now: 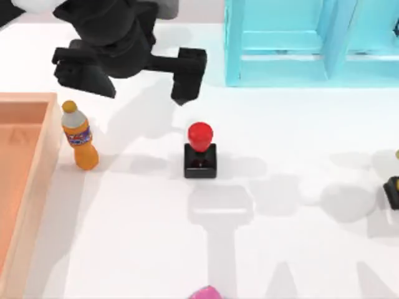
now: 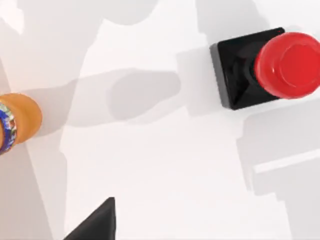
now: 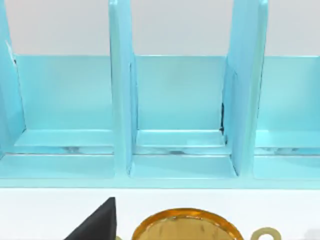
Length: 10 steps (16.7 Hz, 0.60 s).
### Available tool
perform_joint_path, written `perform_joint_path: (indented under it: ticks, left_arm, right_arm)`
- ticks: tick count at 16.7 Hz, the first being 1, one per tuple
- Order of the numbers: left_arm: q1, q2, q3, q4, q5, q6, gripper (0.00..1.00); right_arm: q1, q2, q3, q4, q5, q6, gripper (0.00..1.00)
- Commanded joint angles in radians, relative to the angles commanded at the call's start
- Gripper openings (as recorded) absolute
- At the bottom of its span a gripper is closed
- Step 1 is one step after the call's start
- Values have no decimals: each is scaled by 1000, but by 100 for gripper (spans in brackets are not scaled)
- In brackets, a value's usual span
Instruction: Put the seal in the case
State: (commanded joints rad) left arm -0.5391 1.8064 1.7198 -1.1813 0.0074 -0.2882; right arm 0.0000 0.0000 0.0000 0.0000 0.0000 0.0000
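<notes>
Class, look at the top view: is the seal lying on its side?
No. The seal stands upright on the table, red knob above its black base.

My overhead camera looks straight down on the white counter [image 1: 299, 249], far enough up to take in the red-knobbed stamp on its black square base [image 1: 200, 152], the orange plastic bottle with a blue label [image 1: 79, 140] and part of the pale blue compartmented case [image 1: 280, 56] along the far edge. My left wrist camera faces down at the counter from much nearer; it shares the stamp [image 2: 267, 67] and the bottle's orange body [image 2: 20, 122] with the overhead view. My right wrist camera looks level into the blue case [image 3: 122, 100], close to its upright dividers, so it shares that case with the overhead view.
</notes>
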Motion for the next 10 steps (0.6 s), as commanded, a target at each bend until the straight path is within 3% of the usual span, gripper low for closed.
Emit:
perform_joint_path:
  ticks: [5,10]
  left_arm:
    - [-62,429,475,-277,-1,-143,100]
    - [-88,659,814,-465,0,-260,100]
  right_arm:
    - [0,0,0,0,0,0,100]
    - [0,0,0,0,0,0,100]
